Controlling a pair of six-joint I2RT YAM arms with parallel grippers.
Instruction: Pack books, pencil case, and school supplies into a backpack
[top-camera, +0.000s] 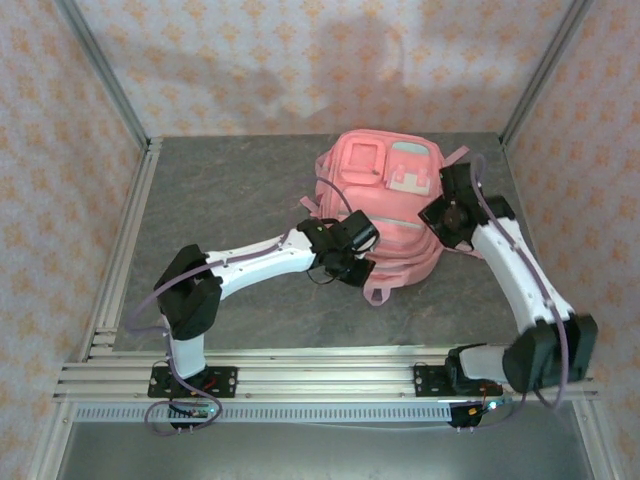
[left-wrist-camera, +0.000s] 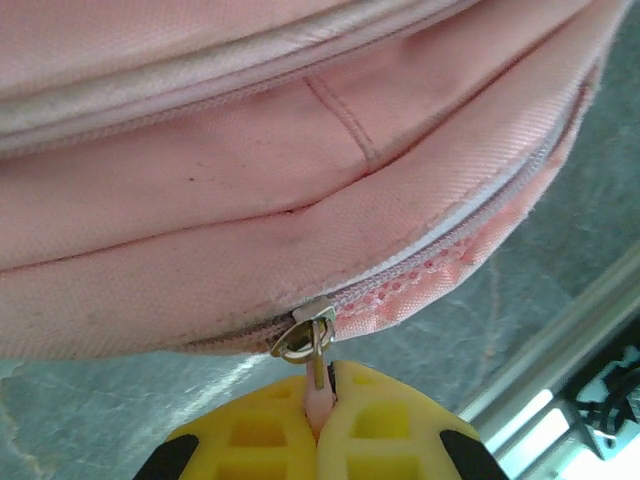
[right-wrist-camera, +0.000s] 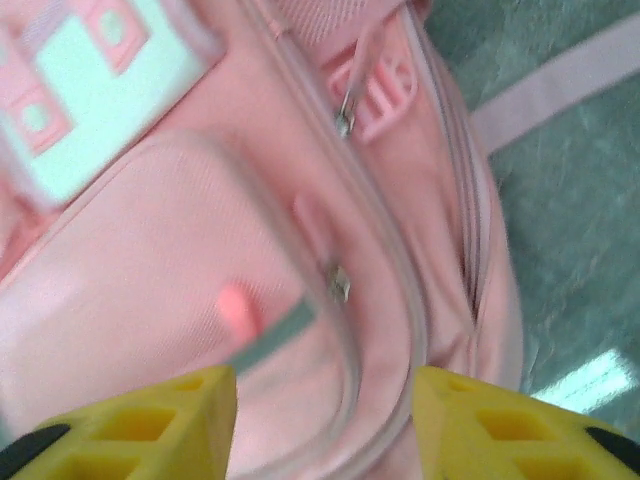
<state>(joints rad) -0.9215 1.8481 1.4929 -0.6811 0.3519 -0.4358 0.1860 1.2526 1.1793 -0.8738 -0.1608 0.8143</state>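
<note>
Toward the far right of the grey worktop (top-camera: 220, 200) the pink backpack (top-camera: 385, 200) is laid front-up, with its straps (top-camera: 378, 292) trailing to the left and right sides. At its near edge the left claw (left-wrist-camera: 322, 410) is seen closed on the pink zip pull (left-wrist-camera: 316, 400), the metal slider (left-wrist-camera: 305, 338) just beyond the fingertips. The right claw (right-wrist-camera: 322, 395) is poised over the backpack's right side. Its jaws are set apart and nothing is gripped; the front pocket (right-wrist-camera: 130, 290) lies below. That view is blurred.

Step in hand is judged to be zip work on a main seam. Whether the seam is being opened for packing or shut after it cannot be told.

A steady pull along the curved track is called for next, in line with the teeth. The fabric should be braced by the right claw so that the bag is not dragged across the worktop. A slipped tab is judged the main risk.
</note>
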